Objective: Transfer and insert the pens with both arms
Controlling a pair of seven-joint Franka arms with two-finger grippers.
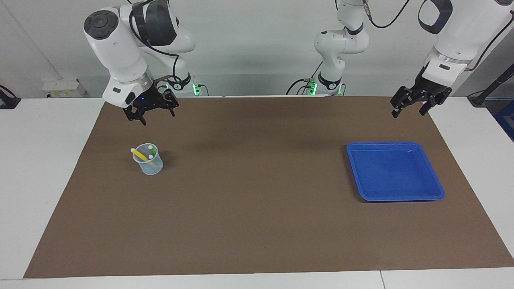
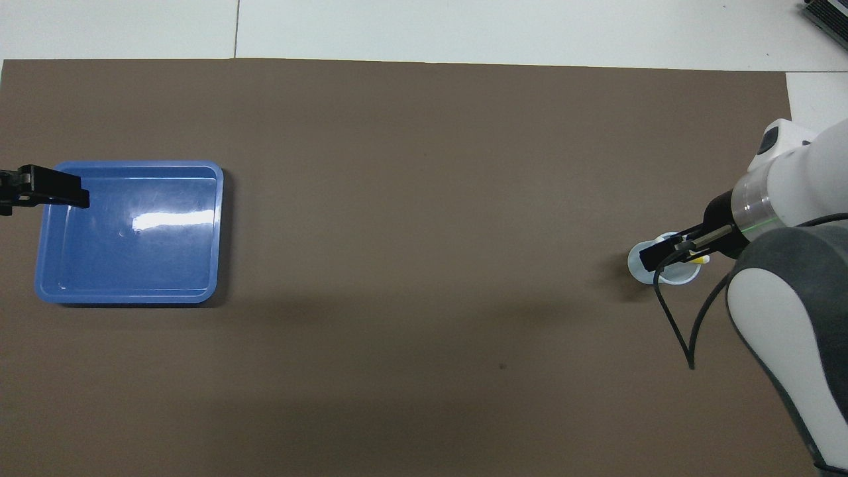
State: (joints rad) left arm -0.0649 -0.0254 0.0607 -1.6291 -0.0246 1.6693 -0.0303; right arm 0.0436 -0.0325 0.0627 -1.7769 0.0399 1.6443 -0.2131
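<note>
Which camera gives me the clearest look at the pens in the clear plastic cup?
The facing view: the clear plastic cup and its slim pens show unobstructed. Overhead, the right pincer covers most of them.

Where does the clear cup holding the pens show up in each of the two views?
Facing view: the clear cup stands on the brown mat at that picture's left, below the raised right gripper.
Overhead view: the cup sits at that picture's right edge, partly covered by the right gripper.
Shared landmark: the blue tray, at the left arm's end.
</note>
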